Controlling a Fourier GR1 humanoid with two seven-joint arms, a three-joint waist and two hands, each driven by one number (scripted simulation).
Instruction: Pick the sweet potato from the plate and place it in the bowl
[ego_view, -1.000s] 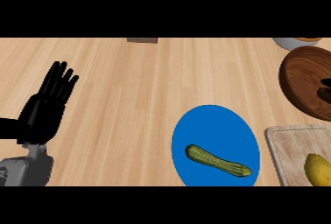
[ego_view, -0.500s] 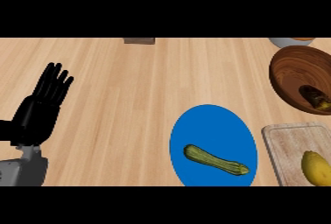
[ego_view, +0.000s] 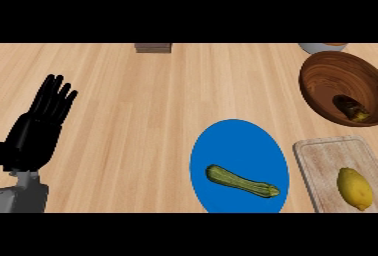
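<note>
A dark, knobbly thing (ego_view: 351, 108), perhaps the sweet potato, lies inside the wooden bowl (ego_view: 325, 75) at the counter's far right; the bowl shows more fully than half a second ago. A green courgette (ego_view: 242, 182) lies on the blue plate (ego_view: 236, 137), beside a board (ego_view: 319, 160) with a lemon (ego_view: 355, 188). The left hand (ego_view: 35, 135) rests open, fingers straight, at the left edge, unchanged.

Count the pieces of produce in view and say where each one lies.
3: a zucchini on the blue plate, a lemon on the cutting board, a dark piece inside the wooden bowl.
</note>
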